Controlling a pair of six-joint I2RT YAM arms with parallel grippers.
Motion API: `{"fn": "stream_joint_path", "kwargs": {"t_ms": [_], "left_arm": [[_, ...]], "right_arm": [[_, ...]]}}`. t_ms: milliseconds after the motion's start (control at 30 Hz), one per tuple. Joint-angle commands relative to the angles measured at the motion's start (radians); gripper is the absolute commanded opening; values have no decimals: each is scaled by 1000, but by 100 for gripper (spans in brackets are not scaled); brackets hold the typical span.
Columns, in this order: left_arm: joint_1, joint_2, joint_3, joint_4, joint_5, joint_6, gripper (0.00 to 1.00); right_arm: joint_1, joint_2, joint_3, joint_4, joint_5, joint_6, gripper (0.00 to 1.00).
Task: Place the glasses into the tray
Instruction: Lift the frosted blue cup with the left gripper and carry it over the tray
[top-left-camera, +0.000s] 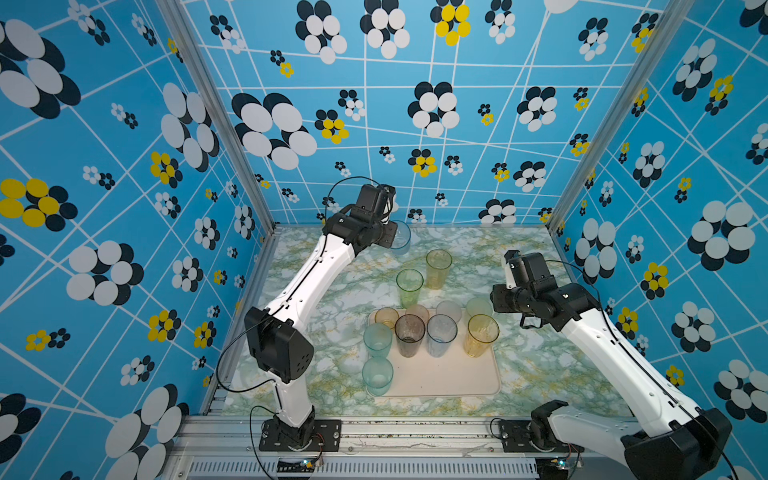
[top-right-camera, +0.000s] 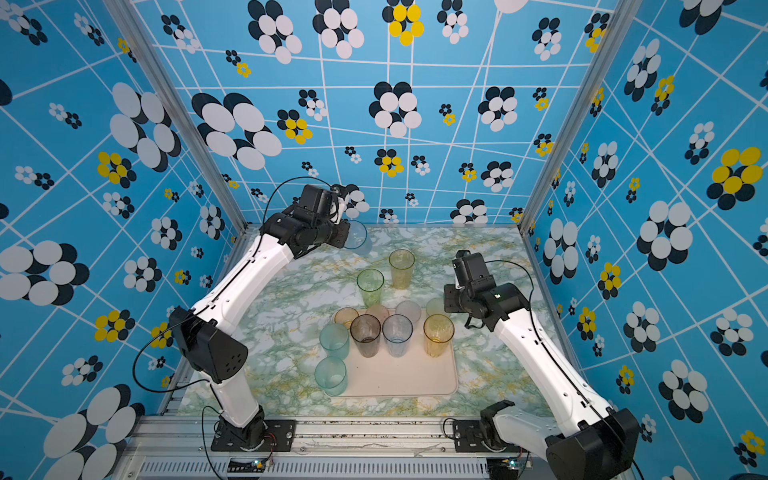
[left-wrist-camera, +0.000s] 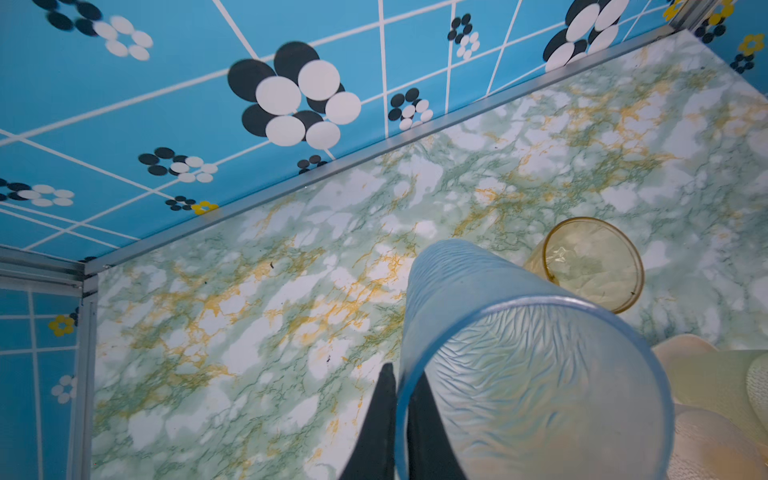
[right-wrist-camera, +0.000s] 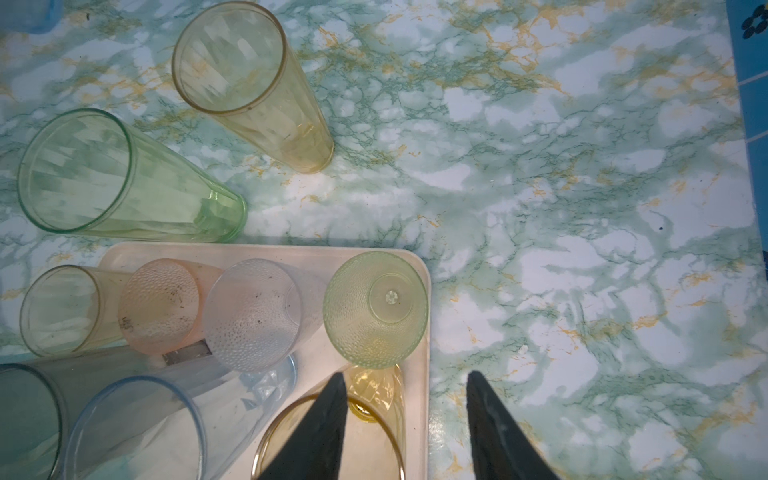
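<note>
Blue flower-print walls box in a green-marbled tabletop, where a two-armed robot is part-way through loading a tray. At about 11 o'clock from the tray in both top views, the left gripper is clamped on the rim of a blue tumbler, one finger inside the wall and one outside. The tumbler's base is clear of the table. The left arm is stretched long towards the back wall, its wrist bent down over the glass.

A cluster of glasses already stands in the far half of the tray. Two teal tumblers sit at its 9 o'clock edge; whether they are inside the rim is unclear. A green tumbler and an amber tumbler wait on the table at 12 o'clock, just beyond the tray.

The right arm is folded at the elbow. The right gripper hangs empty, jaws apart, above the tray's 1 o'clock corner.

The step in hand appears to be the carry. The next move would call for a lift high enough to clear the standing glasses, then a swing towards 6 o'clock to the tray's bare near half.
</note>
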Motion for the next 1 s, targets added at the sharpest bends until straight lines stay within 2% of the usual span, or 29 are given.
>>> {"fn": "stream_joint_path", "kwargs": {"t_ms": [0,167,467,533,633,800,967], "left_arm": [[-20,-128,-45,-27,-4,35,0],[-61,-287,-109,-64,36,47,0],[-185,-465,-107,-309,127,37,0],[-241,-493,-111,-359,138,30,0],[-372,-520,-127,-425,97,16,0],[-584,-494,-150,-500,58,-10,0],[-673,-409,-224,-494,23,-49,0]], "right_arm": [[-7,-19,-9,21,-27,17,49],[-7,-24,3,25,-43,21,48],[-7,-18,16,42,-49,22,48],[-7,-16,23,47,-55,24,48],[-7,-19,26,61,-67,29,48],[-7,-20,32,73,-99,41,48],[-7,-23,63,54,-100,31,48]]}}
